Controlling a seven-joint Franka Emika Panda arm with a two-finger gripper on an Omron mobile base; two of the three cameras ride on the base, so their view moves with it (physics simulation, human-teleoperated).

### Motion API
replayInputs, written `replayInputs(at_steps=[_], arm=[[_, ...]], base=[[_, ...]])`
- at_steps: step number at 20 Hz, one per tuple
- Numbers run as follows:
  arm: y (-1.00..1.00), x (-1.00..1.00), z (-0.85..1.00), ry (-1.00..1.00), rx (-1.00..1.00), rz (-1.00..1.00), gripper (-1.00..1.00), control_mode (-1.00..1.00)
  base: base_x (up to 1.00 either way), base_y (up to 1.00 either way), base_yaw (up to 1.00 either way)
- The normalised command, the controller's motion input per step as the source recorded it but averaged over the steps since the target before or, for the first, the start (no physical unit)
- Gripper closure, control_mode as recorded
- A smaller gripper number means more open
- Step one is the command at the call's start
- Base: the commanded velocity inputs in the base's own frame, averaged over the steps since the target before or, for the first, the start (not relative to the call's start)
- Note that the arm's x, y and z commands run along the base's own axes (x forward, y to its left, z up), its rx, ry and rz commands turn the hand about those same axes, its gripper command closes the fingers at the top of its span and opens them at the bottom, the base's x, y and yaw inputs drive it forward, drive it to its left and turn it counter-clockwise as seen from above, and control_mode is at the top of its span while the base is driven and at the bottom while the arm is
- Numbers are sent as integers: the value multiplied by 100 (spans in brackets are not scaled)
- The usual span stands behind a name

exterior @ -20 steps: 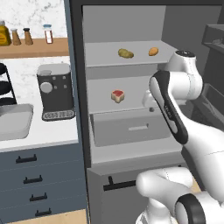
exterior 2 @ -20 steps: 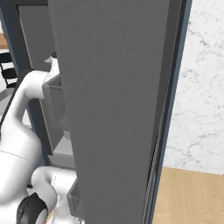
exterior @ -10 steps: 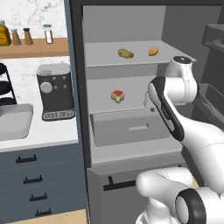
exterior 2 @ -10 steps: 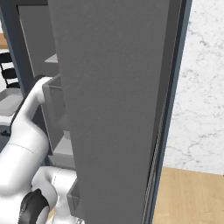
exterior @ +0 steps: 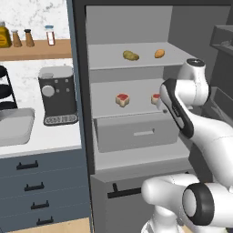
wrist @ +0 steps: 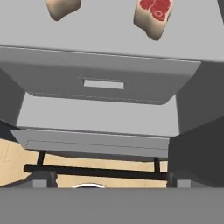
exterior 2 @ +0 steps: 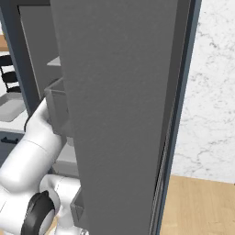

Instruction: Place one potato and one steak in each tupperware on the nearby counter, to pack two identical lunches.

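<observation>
Inside the open fridge, two potatoes (exterior: 130,55) (exterior: 159,53) lie on the top shelf. On the middle shelf sit one steak (exterior: 122,99) and a second steak (exterior: 156,98), the latter partly behind my arm. The hand view looks down over the red steak (wrist: 153,15), the other steak (wrist: 63,6) and the fridge drawer (wrist: 105,83). My gripper (wrist: 110,183) is open and holds nothing; its tips sit wide apart at the bottom edge. The white counter (exterior: 45,141) lies left of the fridge. A tupperware is in view on the counter.
A coffee machine (exterior: 57,95) and a grey tupperware stand on the counter, with bottles on the wooden shelf (exterior: 36,48) above. The open fridge door (exterior 2: 119,105) stands close on my right. A black bar handle (wrist: 96,170) runs below the drawer.
My arm has swung a little to the right, uncovering part of the second steak. The food has not moved.
</observation>
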Motion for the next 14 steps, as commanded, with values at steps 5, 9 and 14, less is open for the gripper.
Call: replayInputs(at_steps=[5, 9, 14], arm=[[-28, 35, 0, 0, 1, 0, -100, -100], [-31, 37, -11, 0, 0, 0, -100, -100], [-9, 45, -14, 0, 0, 0, -100, -100]], base=[[0, 0, 0], [0, 0, 0], [0, 0, 0]])
